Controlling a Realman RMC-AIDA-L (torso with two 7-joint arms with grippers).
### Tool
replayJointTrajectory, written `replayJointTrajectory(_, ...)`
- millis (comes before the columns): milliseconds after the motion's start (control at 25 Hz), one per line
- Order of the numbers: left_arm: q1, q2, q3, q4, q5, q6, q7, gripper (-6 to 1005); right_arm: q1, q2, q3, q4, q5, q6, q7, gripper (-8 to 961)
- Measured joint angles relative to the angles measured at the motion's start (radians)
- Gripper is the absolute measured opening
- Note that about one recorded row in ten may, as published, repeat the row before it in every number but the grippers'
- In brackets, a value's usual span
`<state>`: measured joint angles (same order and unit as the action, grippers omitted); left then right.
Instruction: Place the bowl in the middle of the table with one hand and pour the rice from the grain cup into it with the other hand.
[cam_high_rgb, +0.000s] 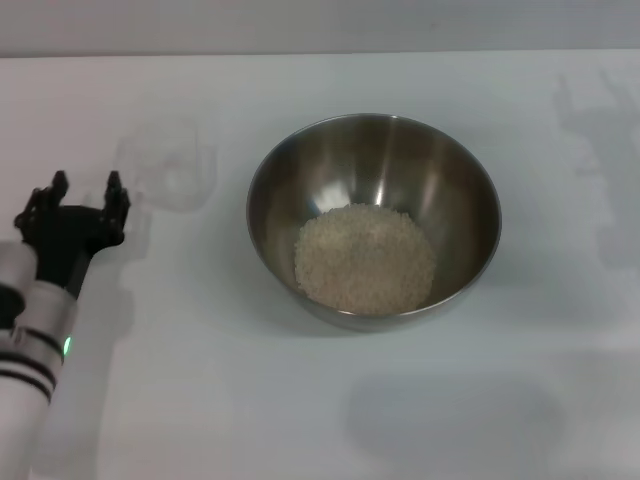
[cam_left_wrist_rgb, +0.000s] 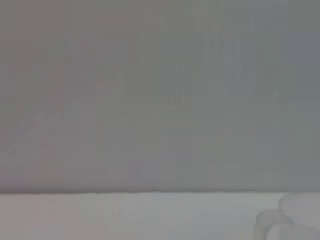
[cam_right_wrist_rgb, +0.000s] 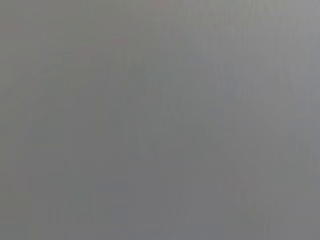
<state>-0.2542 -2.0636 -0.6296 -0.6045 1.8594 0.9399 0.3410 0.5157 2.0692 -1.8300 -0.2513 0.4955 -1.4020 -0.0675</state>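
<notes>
White tabletop filled nearly the whole head view, the table (cam_high_rgb: 320, 420) running back to a pale wall along the far edge. Near its middle stood the bowl (cam_high_rgb: 374, 150), a big shiny steel one, upright, with the rice (cam_high_rgb: 365, 258) lying as a loose pale heap across its bottom, a little toward the near side. To the robot's left of the bowl, and apart from it, the grain cup (cam_high_rgb: 172, 168) stood on the table; being clear plastic, it showed only faintly against the white, and no grains could be made out inside it. The left gripper (cam_high_rgb: 86, 184) hovered low at the left edge, just beside the cup on its near-left side, its two black fingers spread apart with nothing between them and not touching the cup. Its white forearm ran down to the lower left corner, with a small green light showing on it. The left wrist view showed mostly grey wall above a strip of table, with a faint rounded clear shape, probably the grain cup (cam_left_wrist_rgb: 295, 220), at one corner. The right gripper was out of sight in every view, and the right wrist view showed only plain grey.
</notes>
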Motion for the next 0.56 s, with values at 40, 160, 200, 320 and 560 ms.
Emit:
replayJointTrajectory(40,0.016,0.000,0.002,-0.005,0.010,0.021,-0.003,551,0.000,0.000,0.000,0.000,0.000,0.000,0.000,542)
replayJointTrajectory(160,0.056,-0.002,0.003,-0.012,0.054,0.083,-0.022,605,0.001,0.000,0.000,0.002,0.004,0.000,0.000,542)
replayJointTrajectory(200,0.102,-0.005,0.003,0.008,0.126,0.205,-0.095,605,-0.001,0.001,0.000,0.004,0.005,0.000,0.000,542)
replayJointTrajectory(320,0.118,-0.008,0.011,0.061,0.175,0.325,-0.190,605,-0.008,0.005,0.000,0.007,0.006,0.000,0.000,542)
replayJointTrajectory(560,0.091,-0.010,0.040,0.176,0.194,0.481,-0.325,605,-0.053,0.017,-0.001,0.007,0.007,-0.003,0.005,542)
